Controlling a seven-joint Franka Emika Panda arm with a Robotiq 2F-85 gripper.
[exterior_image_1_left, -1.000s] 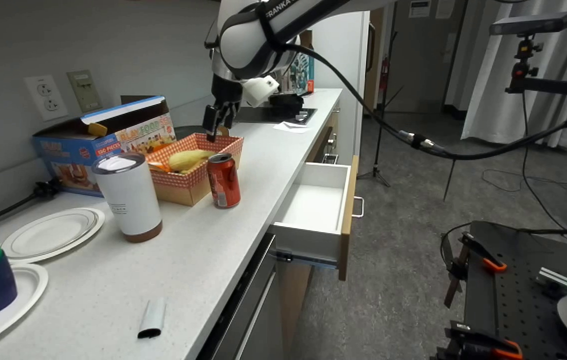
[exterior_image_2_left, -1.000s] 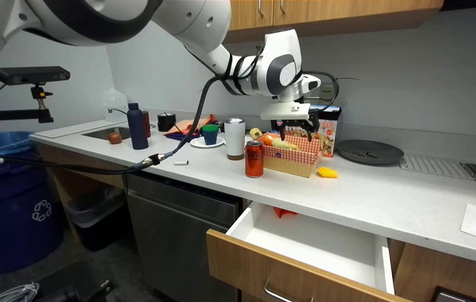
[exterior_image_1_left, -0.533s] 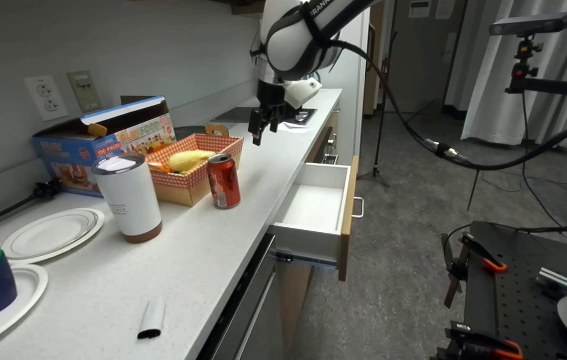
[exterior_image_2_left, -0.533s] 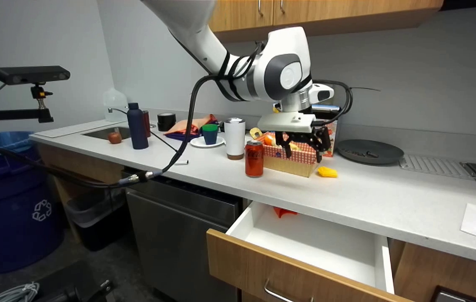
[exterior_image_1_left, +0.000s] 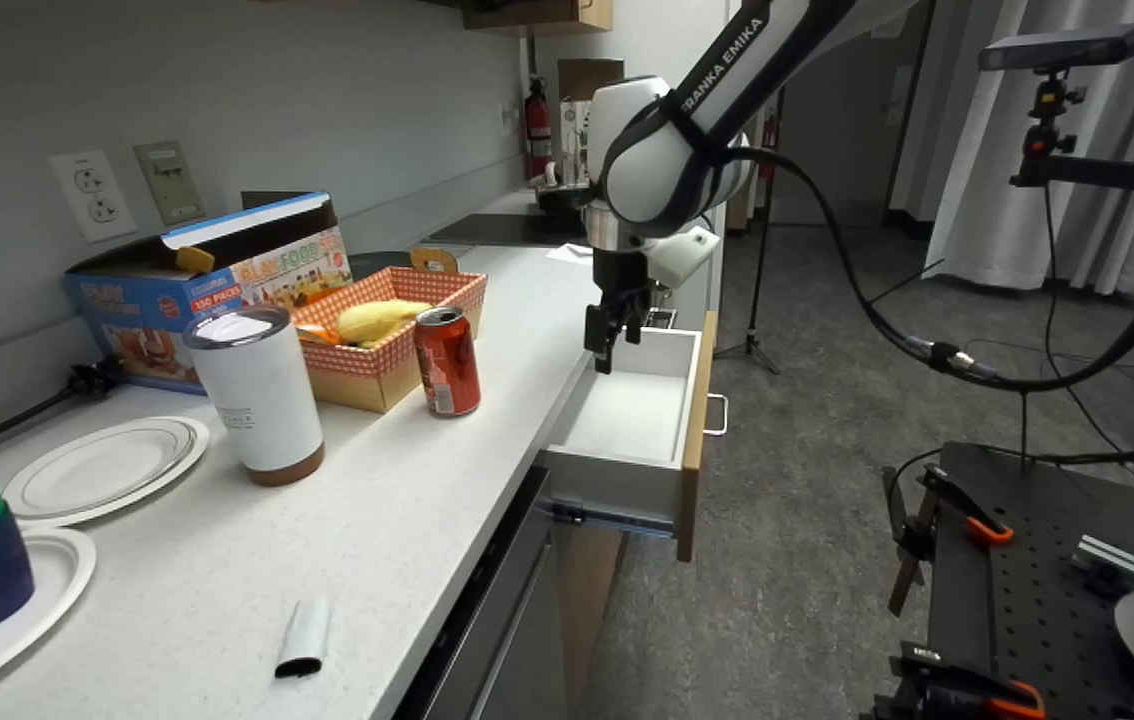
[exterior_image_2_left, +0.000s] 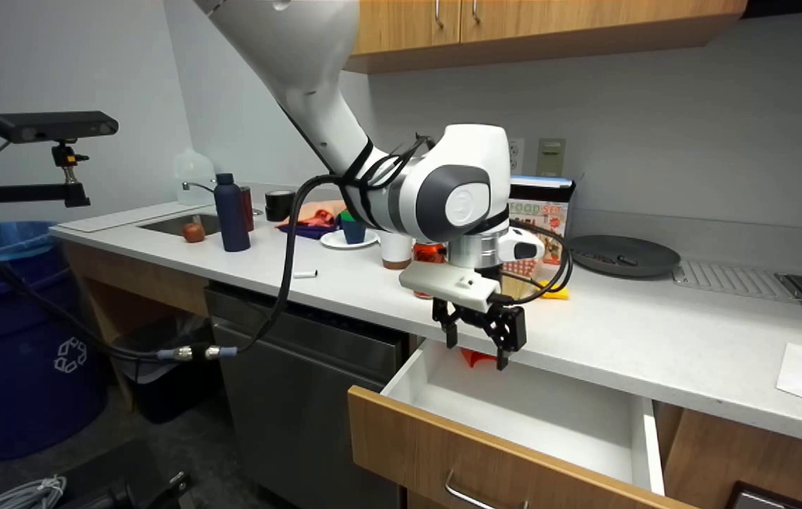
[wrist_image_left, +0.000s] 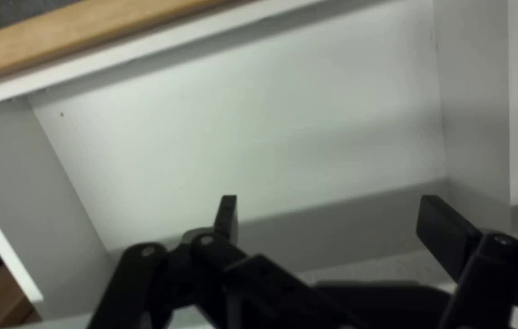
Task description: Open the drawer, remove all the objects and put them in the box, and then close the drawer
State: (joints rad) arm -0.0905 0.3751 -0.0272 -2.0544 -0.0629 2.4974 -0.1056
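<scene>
Wrist view misses it, but in an exterior view there's a red piece [exterior_image_2_left: 475, 356] at the back of the drawer [exterior_image_2_left: 436, 452], near its left end as that camera sees it. It's the only thing I can spot in there, so I'd guess pushing the drawer further open from inside, to get at it, is the step in hand. The tool [wrist_image_left: 330, 208] is spread wide with nothing between its fingers, hanging over the drawer's back part; can't tell if the tips are below the rim. My take for grabbing it after that: the table [exterior_image_2_left: 655, 325] overhangs the drawer's back and the piece looks tucked close to that edge, so don't plunge straight down. Angle in low, or drag it towards the drawer front first, then pinch, and watch the side wall. It seems to taper towards the drawer front, but it's too small to call a long axis. The drawer itself runs long along the table edge, front facing away from it. Up on the table behind the drawer sits the box [exterior_image_1_left: 357, 388] with a yellow banana-like piece [exterior_image_1_left: 375, 320] inside, and a red can [exterior_image_1_left: 448, 365] on its drawer side.
</scene>
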